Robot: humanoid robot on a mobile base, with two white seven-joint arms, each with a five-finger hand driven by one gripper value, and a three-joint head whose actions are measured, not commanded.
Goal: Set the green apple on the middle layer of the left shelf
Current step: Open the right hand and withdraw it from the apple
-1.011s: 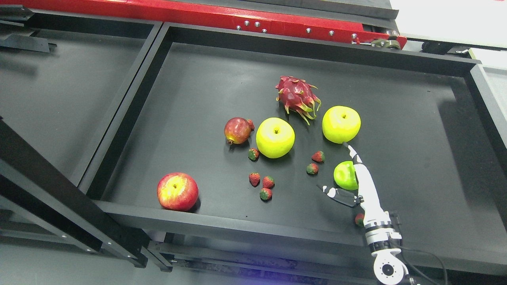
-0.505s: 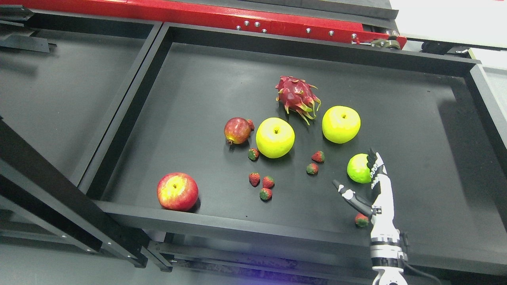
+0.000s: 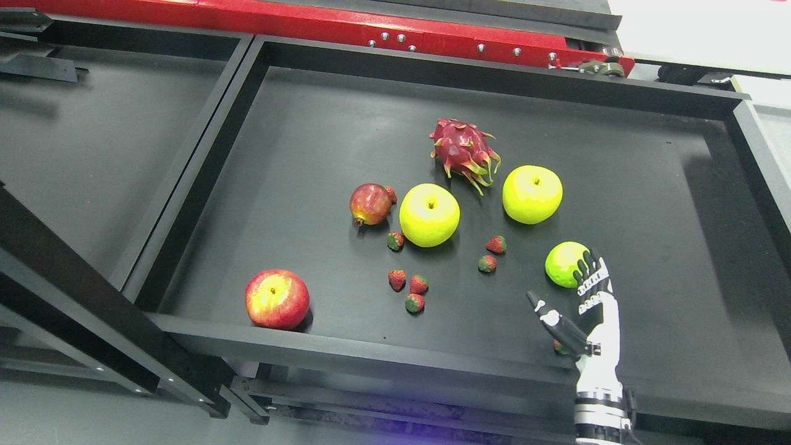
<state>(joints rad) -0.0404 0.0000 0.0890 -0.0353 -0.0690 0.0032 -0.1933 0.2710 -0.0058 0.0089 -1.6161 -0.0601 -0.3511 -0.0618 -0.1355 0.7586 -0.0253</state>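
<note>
Bright overhead light falls evenly on the matte black shelf tray (image 3: 618,154), leaving a soft pale sheen across its middle. The yellow-green apples (image 3: 429,214) look overexposed and glowing. Shadows are short and soft. Top-right corner blows out white; focus is sharp throughout.

Bare shelf floor (image 3: 667,247) right of green apple (image 3: 565,264); strawberries (image 3: 488,264) crowd left.

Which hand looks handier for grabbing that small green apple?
The right hand. It is the only hand in view, open, with its fingers right beside the green apple on the shelf. The left hand does not show at all.
</note>
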